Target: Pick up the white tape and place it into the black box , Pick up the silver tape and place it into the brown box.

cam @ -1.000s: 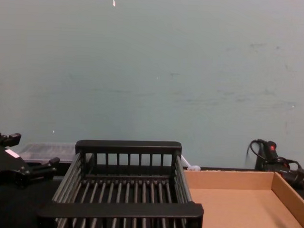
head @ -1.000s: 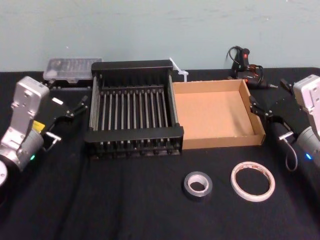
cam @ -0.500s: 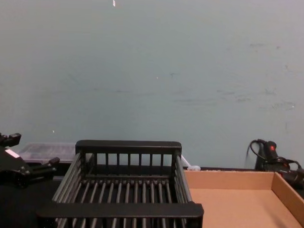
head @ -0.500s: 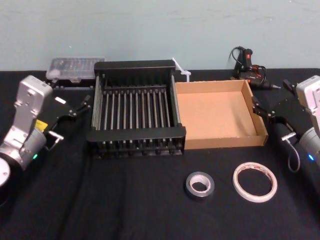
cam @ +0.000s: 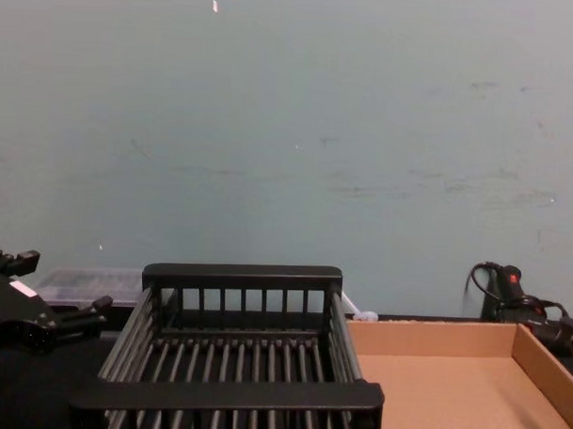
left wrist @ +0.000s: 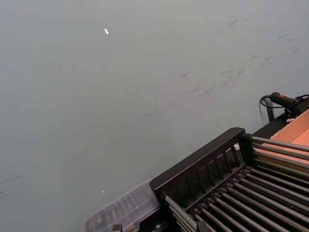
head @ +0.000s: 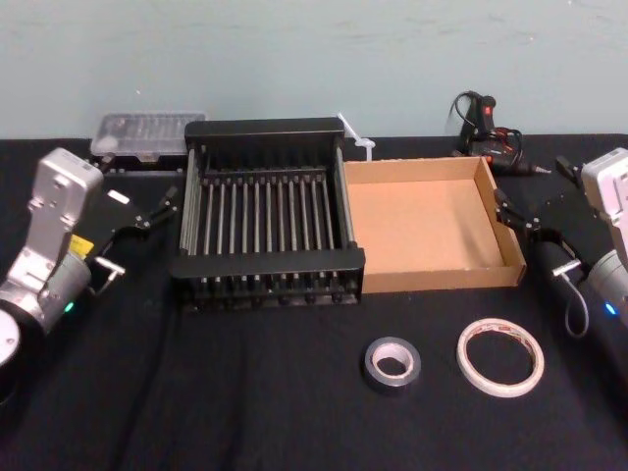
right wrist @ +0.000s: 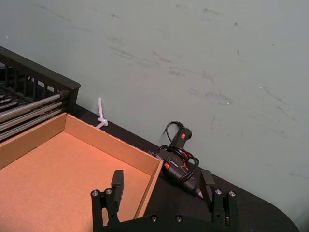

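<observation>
My left end effector [head: 155, 208] hangs just off the left wall of the black box [head: 265, 257], arm angled in from the left edge of the counter [head: 196, 392], fingers spread wide w/ nothing between them. In the chest view it sits low at left [cam: 53, 305], level w/ the box's side bars [cam: 238, 394].

My right end effector [head: 530, 211] is parked by the right wall of the brown box [head: 432, 277], wrist tilted toward the box, fingers well apart and holding nothing. From the right wrist cam the two fingers [right wrist: 117, 186] frame the box's far corner [right wrist: 120, 145], one tip over the cardboard floor, the other outside the wall.

Black box: only slatted floor visible inside. Brown box touches its right side; bare cardboard floor inside.

White tape [head: 498, 355] lies flat on the counter, nearer me than the right end effector and in front of the brown box. Silver tape [head: 392, 364] lies flat just beside it, toward the left end effector's side, also in front of the brown box.

Beyond the left end effector: clear plastic case [head: 147, 132]. Beyond the right one: black glue gun w/ cord [head: 483, 128].
</observation>
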Controlling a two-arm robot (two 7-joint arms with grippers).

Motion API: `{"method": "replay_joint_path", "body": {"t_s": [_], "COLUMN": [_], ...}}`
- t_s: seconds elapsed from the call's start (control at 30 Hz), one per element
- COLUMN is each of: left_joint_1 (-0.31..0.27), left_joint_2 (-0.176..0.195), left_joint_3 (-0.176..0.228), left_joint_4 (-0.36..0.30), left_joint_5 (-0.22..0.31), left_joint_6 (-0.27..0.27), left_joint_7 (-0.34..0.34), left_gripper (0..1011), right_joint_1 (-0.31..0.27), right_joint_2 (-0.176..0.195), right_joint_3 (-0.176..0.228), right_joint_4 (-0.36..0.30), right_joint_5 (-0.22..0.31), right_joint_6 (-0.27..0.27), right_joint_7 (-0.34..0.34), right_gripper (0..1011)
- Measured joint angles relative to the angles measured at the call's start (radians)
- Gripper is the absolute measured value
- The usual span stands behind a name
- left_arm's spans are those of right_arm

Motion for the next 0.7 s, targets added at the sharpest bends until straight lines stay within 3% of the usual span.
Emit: {"method": "replay_joint_path", "body": {"t_s": [0.27, 0.7], "left_joint_1": [0.000, 0.000], "left_joint_2": [0.000, 0.000], "left_joint_3": [0.000, 0.000], "left_joint_4": [0.000, 0.000], "left_joint_5": [0.000, 0.000], "left_joint_6": [0.000, 0.000], "left_joint_7": [0.000, 0.000], "left_gripper": [1001, 1002], "right_joint_1": [-0.002, -0.092], "right_joint_2": [0.000, 0.027], "right_joint_3": [0.002, 0.074], "right_joint_4": [-0.001, -0.076], "right_joint_5": [0.000, 0.040], "right_joint_6": [0.001, 0.039], "right_joint_7": [0.001, 0.043], "right_gripper": [1002, 1002]}}
